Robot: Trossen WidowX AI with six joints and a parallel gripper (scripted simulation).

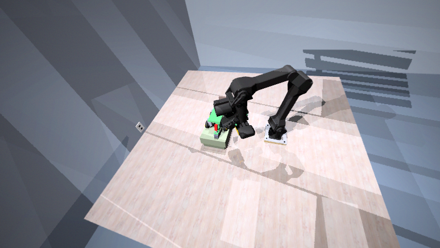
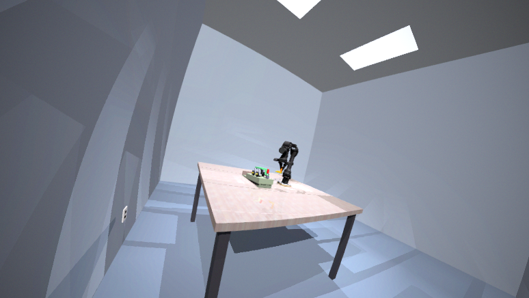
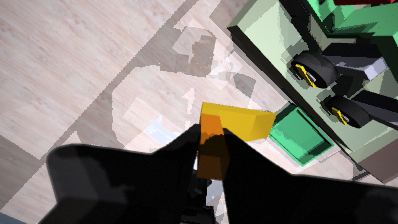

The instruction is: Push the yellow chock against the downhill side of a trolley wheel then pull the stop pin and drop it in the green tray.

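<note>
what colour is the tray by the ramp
Green, seen best in the wrist view, where the tray shows.

In the top view, the ramp (image 1: 212,142) (image 2: 260,181) (image 3: 260,37) is standing on the bench (image 1: 172,172) (image 2: 259,212) (image 3: 65,60), left of the arm's base (image 1: 284,141). The trolley (image 1: 215,116) (image 2: 261,168) (image 3: 382,25) is resting on the ramp, and the stop pin (image 1: 216,127) (image 2: 268,171) (image 3: 370,2) is standing at its end. The chock (image 1: 237,131) (image 2: 278,171) (image 3: 245,121) is sitting in the pincer (image 1: 235,127) (image 2: 281,168) (image 3: 209,131), apart from the wheels. The tray (image 3: 300,131) is lying beside the ramp.

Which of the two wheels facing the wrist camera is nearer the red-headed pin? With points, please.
The upper-left wheel (image 3: 322,68) in the wrist view; the other wheel (image 3: 353,111) sits lower right, farther from the pin (image 1: 216,127) (image 2: 268,171) (image 3: 365,1).
</note>
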